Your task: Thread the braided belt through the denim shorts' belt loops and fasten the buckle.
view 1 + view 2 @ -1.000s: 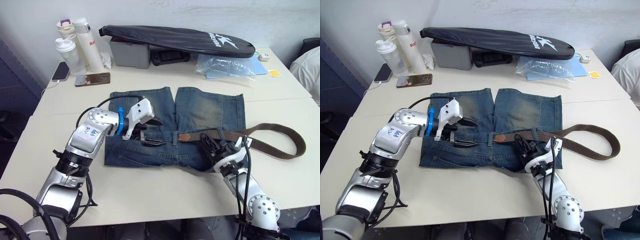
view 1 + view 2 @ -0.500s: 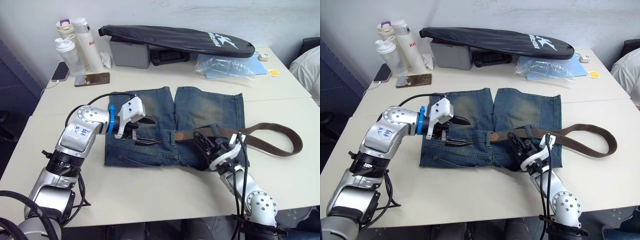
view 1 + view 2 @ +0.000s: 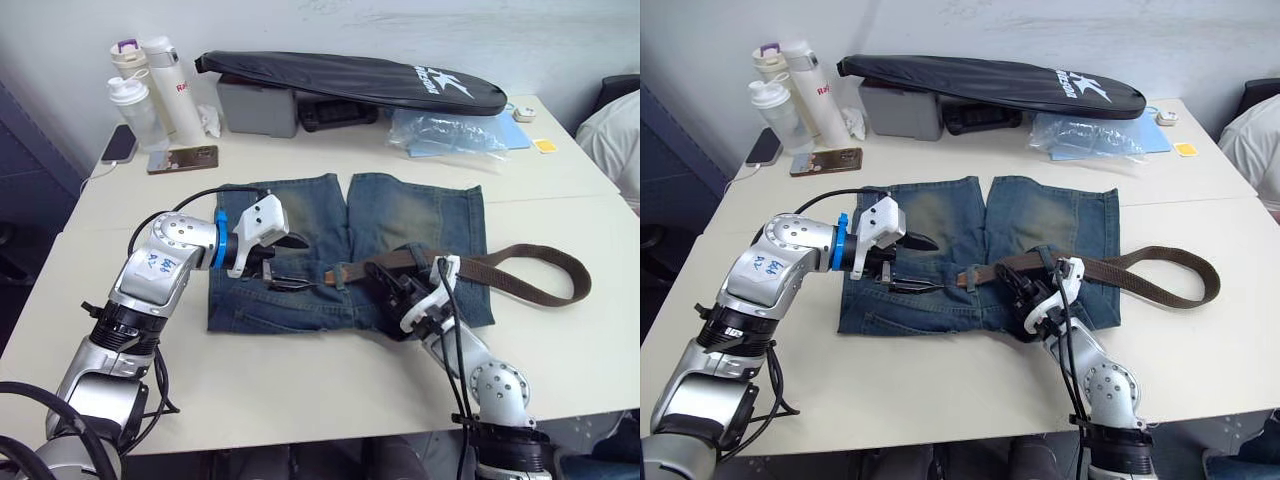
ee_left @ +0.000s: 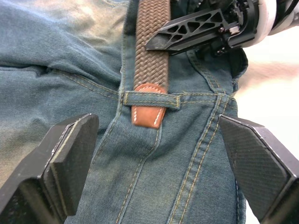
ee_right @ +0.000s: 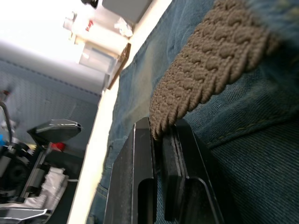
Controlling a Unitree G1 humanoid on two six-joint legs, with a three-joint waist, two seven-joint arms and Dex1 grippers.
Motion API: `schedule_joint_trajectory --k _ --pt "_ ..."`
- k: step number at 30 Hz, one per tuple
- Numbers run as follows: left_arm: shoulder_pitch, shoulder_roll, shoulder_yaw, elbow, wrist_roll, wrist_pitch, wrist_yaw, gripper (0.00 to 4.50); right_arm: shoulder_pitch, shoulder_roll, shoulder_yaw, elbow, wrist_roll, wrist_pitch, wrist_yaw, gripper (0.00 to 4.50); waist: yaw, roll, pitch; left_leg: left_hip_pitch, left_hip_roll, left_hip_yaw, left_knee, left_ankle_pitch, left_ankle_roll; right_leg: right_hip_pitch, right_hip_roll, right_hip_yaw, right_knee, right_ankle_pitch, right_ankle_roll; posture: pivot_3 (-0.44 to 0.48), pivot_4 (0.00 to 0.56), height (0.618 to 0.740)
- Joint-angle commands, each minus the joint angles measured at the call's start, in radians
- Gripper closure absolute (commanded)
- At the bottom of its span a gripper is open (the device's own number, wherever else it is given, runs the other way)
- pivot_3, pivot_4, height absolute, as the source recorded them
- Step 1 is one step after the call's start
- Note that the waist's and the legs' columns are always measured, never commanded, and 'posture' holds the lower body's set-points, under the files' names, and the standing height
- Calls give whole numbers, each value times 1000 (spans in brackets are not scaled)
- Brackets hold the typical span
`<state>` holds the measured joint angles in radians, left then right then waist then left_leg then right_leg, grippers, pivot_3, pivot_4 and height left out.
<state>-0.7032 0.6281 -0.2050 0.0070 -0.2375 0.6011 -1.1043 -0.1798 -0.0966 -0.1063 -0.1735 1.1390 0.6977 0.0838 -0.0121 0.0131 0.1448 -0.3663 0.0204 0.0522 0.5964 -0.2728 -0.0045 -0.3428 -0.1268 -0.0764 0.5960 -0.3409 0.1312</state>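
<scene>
The denim shorts [image 3: 410, 225] lie flat on the white table, waistband nearest me. Along the waistband runs the braided belt [image 3: 520, 262], which curves out in a loop over the table to the right. Its brown leather tip [image 4: 148, 115] pokes out from under a belt loop [image 4: 152, 99] near the shorts' middle. My right gripper [image 3: 385, 282] is shut on the belt just right of that loop, and the braid shows pinched between its fingers [image 5: 138, 186]. My left gripper [image 3: 305, 264] hovers open over the waistband just left of the tip. The buckle is hidden.
At the back of the table lie a black racket bag [image 3: 350, 78], a grey box [image 3: 258, 105], a clear plastic bag [image 3: 450, 132], bottles [image 3: 150, 90] and two phones [image 3: 183, 158]. A person's sleeve [image 3: 612, 140] shows at the right edge.
My right gripper has slid left along the waistband with the belt, feeding the tip leftward and drawing in the loop on the right. My left gripper drew back slightly left, still open.
</scene>
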Motion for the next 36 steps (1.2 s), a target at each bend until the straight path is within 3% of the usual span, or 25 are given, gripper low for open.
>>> schedule_joint_trajectory --k 1,7,15,23,30,36 --pt "12 15 5 -38 4 -11 6 0 -5 34 46 6 10 60 13 4405 -4 0 0 0 0 0 0 0 0 0 0 0 0 0 0 0 150 740" --pt "37 27 6 -57 7 -8 12 0 -10 94 -36 56 125 105 -14 4405 -18 0 0 0 3 0 0 -1 -1 0 3 0 0 0 0 0 150 740" --pt "51 41 3 -71 9 -6 12 0 -58 78 27 165 -31 120 53 4405 -21 -6 -4 3 10 3 0 -4 0 1 9 4 -1 2 -4 0 150 740" --pt "53 61 5 -80 7 1 6 0 -83 19 131 277 -319 49 105 4405 -35 -12 -10 14 16 11 -2 -7 -4 3 12 21 5 -1 -13 0 150 740" --pt "56 68 3 -85 6 1 12 0 -96 103 23 295 -170 144 146 4405 -35 -17 -19 14 22 11 -2 -10 -8 3 12 23 5 -1 -17 0 150 740" --pt "59 68 1 -85 10 0 16 0 -135 33 149 289 -292 208 227 4405 -43 -16 -19 14 26 13 -2 -12 -9 1 14 22 5 -4 -22 0 150 740"
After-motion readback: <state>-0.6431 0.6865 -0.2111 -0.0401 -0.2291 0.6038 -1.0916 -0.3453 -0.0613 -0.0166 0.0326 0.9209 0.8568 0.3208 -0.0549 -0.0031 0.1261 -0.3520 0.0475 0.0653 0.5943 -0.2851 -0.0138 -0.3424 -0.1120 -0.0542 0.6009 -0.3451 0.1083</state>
